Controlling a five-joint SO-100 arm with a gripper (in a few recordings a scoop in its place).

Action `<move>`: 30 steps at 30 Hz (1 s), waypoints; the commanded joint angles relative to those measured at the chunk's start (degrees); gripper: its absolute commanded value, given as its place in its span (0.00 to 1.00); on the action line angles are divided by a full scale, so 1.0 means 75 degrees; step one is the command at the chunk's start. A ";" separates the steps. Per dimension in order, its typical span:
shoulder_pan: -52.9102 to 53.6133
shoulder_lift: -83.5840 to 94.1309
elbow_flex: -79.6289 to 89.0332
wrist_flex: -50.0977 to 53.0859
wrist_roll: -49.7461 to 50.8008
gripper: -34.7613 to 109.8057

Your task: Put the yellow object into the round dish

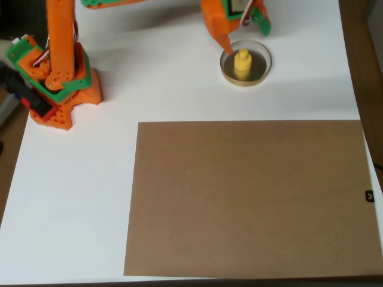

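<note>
Overhead view. Table [90, 191]: one, white top. Board [248, 197]: one, brown, flat, rectangular, covering the lower right of the table. Dish [262, 70]: one, round, tan rim, dark inside, on the bare table above the board, well apart from it. Yellow object [242, 63]: one, standing inside the dish, knob up, left of centre. Arm base [57, 84]: one, orange and green, at the table's left. Gripper [236, 30]: one, orange, at the top edge; one finger tip reaches the dish's left rim; jaws apart, nothing between them
</note>
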 commanded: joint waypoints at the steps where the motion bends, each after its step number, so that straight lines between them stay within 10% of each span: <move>1: 0.0187 0.1957 0.0891 0.0070 -0.0469 0.41; 30: 0.6504 0.8613 0.6070 -0.1395 -0.0469 0.40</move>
